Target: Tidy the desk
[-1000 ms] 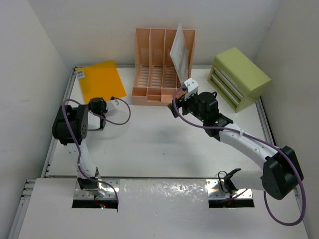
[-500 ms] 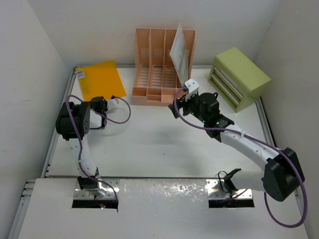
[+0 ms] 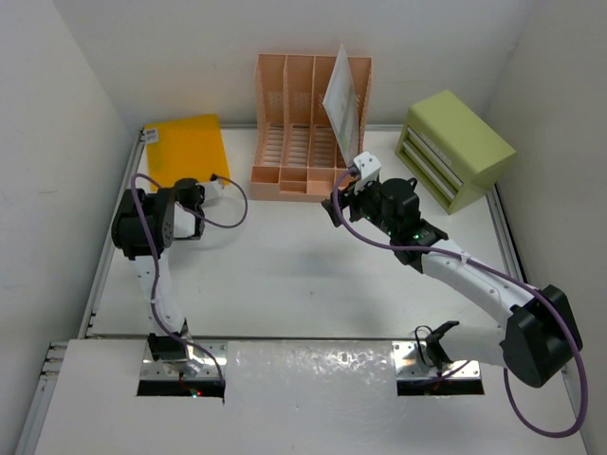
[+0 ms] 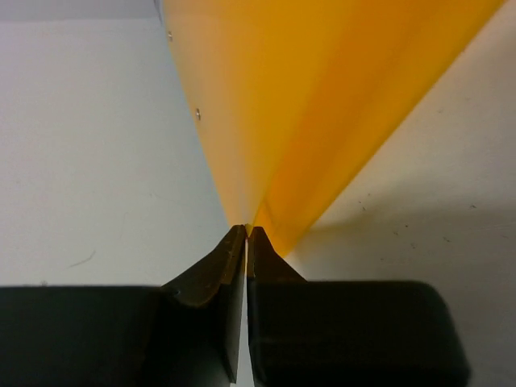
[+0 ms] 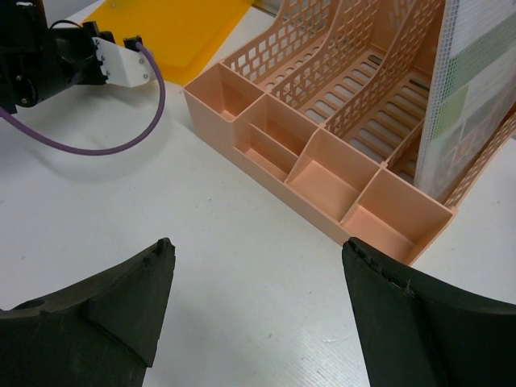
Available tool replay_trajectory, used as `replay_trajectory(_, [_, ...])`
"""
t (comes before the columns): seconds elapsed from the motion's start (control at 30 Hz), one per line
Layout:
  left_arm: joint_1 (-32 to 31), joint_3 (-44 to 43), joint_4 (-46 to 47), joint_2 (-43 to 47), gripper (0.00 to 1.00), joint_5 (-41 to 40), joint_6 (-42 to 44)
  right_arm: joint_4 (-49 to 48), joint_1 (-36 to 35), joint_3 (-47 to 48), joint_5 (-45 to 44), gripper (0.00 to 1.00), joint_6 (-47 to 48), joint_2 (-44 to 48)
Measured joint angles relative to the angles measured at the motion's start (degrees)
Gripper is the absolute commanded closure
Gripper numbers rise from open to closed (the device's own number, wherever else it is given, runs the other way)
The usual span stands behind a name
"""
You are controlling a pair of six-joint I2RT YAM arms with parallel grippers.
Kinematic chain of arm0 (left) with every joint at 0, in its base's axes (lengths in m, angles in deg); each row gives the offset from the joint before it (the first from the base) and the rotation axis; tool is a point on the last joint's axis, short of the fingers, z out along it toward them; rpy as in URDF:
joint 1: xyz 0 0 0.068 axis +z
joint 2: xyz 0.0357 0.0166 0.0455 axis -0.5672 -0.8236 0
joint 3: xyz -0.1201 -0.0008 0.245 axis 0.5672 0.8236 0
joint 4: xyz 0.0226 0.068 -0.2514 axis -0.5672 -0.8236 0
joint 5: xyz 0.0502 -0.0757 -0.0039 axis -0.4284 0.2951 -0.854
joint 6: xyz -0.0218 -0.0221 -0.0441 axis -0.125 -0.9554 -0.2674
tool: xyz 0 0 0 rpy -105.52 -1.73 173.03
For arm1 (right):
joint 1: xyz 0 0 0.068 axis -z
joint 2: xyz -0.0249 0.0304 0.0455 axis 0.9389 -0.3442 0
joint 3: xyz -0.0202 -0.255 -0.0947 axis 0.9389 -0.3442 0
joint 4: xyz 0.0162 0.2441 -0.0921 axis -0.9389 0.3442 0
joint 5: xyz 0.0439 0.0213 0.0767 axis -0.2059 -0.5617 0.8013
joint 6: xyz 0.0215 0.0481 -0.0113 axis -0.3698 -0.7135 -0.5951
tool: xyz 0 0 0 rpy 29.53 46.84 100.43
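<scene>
White desk (image 3: 285,275): orange folder (image 3: 185,147), peach rack (image 3: 294,156), green drawers (image 3: 457,144).

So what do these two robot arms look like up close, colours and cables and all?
Both the left arm and right arm have slim white links between bulky black joint housings, with a purple cable looping loosely along each. The left gripper and right gripper end in two matte black wedge-shaped fingers. A white block sits at each wrist.

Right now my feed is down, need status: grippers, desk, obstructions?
Left gripper shut on orange folder corner. Right gripper open, empty, facing peach rack. Desk: folder unfiled; sheet in rack's right slot.
</scene>
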Motion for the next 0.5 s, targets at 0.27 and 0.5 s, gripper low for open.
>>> replay_trajectory(0.27, [0.1,-3.1,-9.2,0.4,1.00,-0.3,-1.5,0.4,0.0,-0.1,0.0,0.18,0.0,0.5])
replay_trajectory(0.5, [1.3,-5.1,-29.1,13.9,1.00,4.0,-7.6,2.7,0.0,0.5,0.5,0.17,0.9,-0.8])
